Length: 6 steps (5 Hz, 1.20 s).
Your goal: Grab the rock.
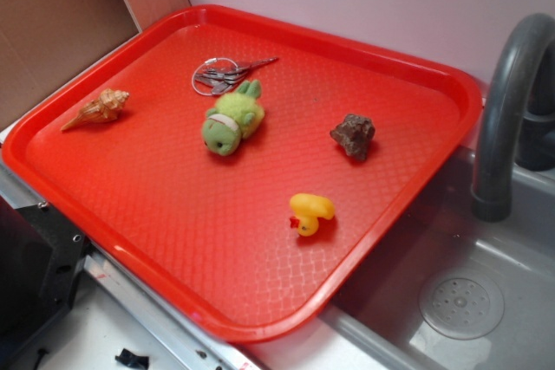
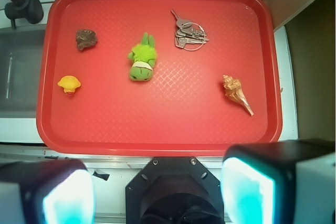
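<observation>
The rock [image 1: 353, 135] is a small dark brown-grey jagged lump lying on the red tray [image 1: 121, 240], toward its right side. In the wrist view the rock [image 2: 86, 39] sits at the tray's upper left. My gripper [image 2: 157, 195] hangs high over the robot base, off the tray's near edge, far from the rock. Its two fingers [image 2: 247, 190] stand wide apart with nothing between them. In the exterior view the gripper is out of frame.
On the tray also lie a yellow rubber duck [image 1: 310, 212], a green plush toy [image 1: 231, 119], a key ring [image 1: 224, 74] and a tan spiral seashell [image 1: 98, 108]. A grey sink [image 1: 468, 301] with a dark faucet [image 1: 503, 101] adjoins the tray's right side.
</observation>
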Each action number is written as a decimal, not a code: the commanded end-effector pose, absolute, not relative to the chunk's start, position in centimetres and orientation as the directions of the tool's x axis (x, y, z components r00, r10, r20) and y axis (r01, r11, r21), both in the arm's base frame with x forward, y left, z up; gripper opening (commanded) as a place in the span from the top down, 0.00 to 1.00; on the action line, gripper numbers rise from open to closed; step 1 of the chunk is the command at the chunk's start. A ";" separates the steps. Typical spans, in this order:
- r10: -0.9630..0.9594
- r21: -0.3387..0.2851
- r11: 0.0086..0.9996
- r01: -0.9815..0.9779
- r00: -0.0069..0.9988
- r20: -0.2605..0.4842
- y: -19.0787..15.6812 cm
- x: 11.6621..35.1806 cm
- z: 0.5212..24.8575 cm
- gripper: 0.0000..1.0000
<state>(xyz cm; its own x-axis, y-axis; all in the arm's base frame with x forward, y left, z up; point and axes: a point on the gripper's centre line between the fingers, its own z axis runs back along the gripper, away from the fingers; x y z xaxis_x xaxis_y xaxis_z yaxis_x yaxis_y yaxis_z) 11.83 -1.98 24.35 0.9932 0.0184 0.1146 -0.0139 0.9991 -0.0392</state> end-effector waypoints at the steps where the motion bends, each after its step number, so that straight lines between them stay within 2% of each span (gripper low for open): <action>1: 0.018 -0.039 0.999 -0.014 0.993 0.115 -2.0 11.8 24.3 0.00; 2: -0.108 -0.026 0.993 0.112 0.985 0.132 -2.4 13.9 23.5 0.00; 3: -0.255 -0.024 0.966 0.259 0.961 0.110 -3.2 16.3 22.2 0.00; 4: -0.448 0.024 0.893 0.449 0.886 0.119 -5.0 18.8 21.1 0.00; 5: -0.644 0.036 0.761 0.647 0.748 0.162 -6.3 21.6 19.7 0.00; 6: -0.787 0.029 0.605 0.796 0.592 0.172 -8.1 24.4 17.8 0.00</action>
<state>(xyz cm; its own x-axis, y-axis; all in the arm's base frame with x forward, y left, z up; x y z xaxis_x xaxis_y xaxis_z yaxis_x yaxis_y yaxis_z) 24.44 -7.31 16.09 0.5944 -0.7947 0.1229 0.8018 0.5975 -0.0146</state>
